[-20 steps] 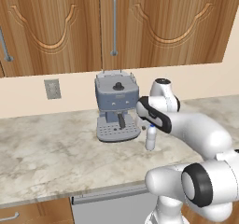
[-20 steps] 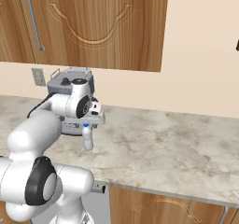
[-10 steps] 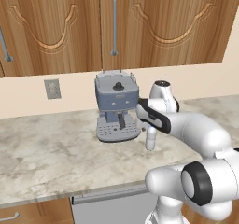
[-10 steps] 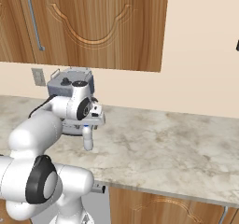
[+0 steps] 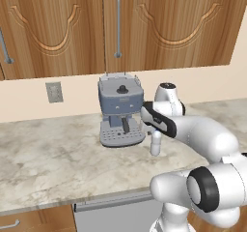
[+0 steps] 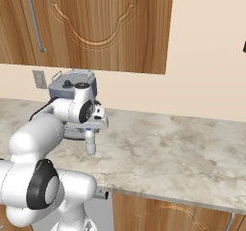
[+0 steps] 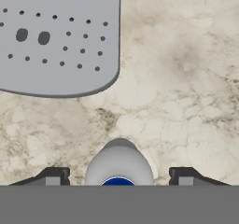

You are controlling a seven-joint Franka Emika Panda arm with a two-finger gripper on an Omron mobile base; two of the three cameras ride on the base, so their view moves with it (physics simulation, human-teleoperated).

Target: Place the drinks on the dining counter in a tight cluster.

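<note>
1. You are parked at the marble worktop [image 5: 53, 163] under the wooden wall cabinets [image 5: 58, 28], with the arm reaching forward and down over it.
2. The white bottle [image 5: 156, 142] stands upright on the worktop, just beside the coffee machine [image 5: 120, 111], at about 4 o'clock from it in the left base view.
3. In the right base view you see the same bottle [image 6: 90, 142] standing straight below the hand, with the machine [image 6: 72, 88] behind it at about 11 o'clock.
4. The gripper [image 7: 118, 177] sits over the bottle's top. In the hand view its two fingertips [image 7: 53, 176] flank the bottle [image 7: 119, 164] at 9 and 3 o'clock, with the blue cap [image 7: 118, 182] between them.
5. A strip of marble shows between each fingertip and the bottle's white shoulder, so the fingers are not touching it there. The jaws stand apart around the bottle; nothing is gripped that you can see.
6. The machine's perforated drip tray [image 7: 56, 41] lies at about 11 o'clock from the bottle in the hand view, near it but apart.
7. A wall outlet [image 5: 54, 92] sits at 9 o'clock from the machine in the left base view.
</note>
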